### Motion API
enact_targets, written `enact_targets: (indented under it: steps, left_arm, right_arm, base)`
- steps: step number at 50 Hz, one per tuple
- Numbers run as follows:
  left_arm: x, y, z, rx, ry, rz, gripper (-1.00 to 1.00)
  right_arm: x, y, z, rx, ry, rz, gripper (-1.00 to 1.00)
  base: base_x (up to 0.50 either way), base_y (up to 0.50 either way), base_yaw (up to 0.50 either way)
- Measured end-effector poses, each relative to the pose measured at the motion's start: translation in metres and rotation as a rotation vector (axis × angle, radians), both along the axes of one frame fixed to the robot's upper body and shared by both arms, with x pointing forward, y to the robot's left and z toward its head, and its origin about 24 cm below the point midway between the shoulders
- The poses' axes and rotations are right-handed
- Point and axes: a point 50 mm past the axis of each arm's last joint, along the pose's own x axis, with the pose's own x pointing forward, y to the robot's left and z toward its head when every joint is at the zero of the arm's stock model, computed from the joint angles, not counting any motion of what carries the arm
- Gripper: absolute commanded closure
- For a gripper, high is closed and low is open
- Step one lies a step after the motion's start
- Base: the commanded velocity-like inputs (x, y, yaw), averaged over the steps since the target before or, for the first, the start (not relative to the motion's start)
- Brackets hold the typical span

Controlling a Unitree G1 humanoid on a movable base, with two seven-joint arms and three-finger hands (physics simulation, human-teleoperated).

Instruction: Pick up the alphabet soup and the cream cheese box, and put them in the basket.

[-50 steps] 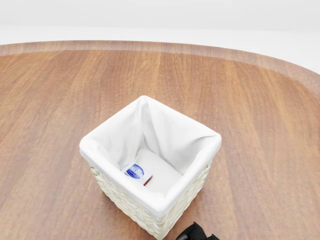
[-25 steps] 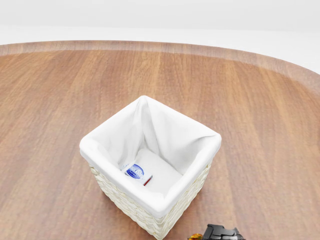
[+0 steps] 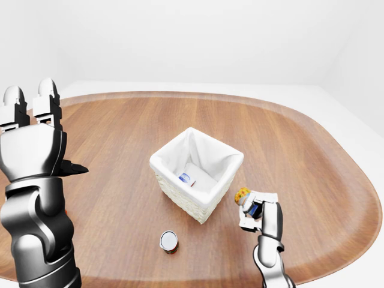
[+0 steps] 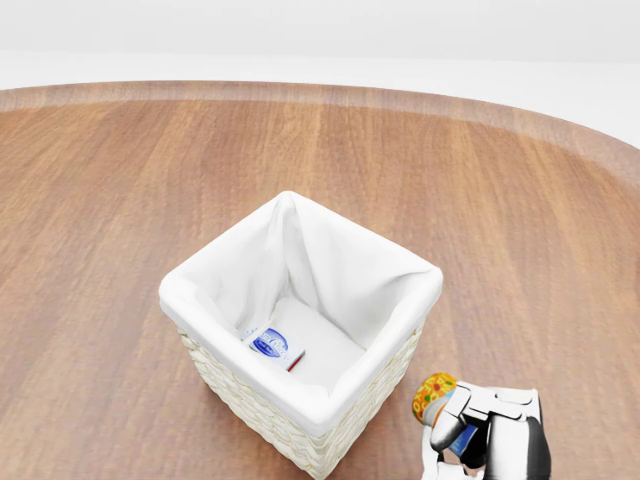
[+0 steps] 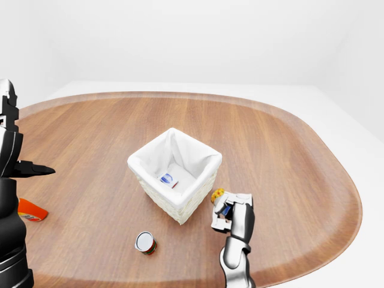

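Across a white, bare-walled room spreads the rounded wooden table (image 3: 120, 156). Near its middle stands the white-lined wicker basket (image 4: 300, 420) — the blue-and-white cream cheese box (image 4: 272, 345) inside. Toward the near edge, the right hand (image 3: 259, 210) grips the yellow-topped alphabet soup can (image 4: 433, 394); the left hand (image 3: 33, 135) is raised, fingers spread — empty.

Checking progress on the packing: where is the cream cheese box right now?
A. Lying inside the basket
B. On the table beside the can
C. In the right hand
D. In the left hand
A. The cream cheese box lies on the white liner at the bottom of the basket, while the right hand holds a different, colourful item.
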Motion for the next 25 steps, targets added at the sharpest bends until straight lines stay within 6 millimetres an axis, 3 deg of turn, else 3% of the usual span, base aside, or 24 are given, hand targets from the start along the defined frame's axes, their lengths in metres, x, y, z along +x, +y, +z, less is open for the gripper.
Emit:
enact_targets:
  steps: [12,25]
  left_arm:
    - [0.0,0.0,0.0,-0.001,-0.002,-0.001,-1.0]
    - [0.0,0.0,0.0,-0.001,-0.001,-0.002,-1.0]
  right_arm:
    - [0.006,-0.002,0.024,0.001,-0.11,-0.01,1.0]
    - [0.022,0.011,0.062,-0.026,-0.239,0.017,1.0]
  base:
    - [0.0,0.0,0.0]
    - [0.0,0.0,0.0]
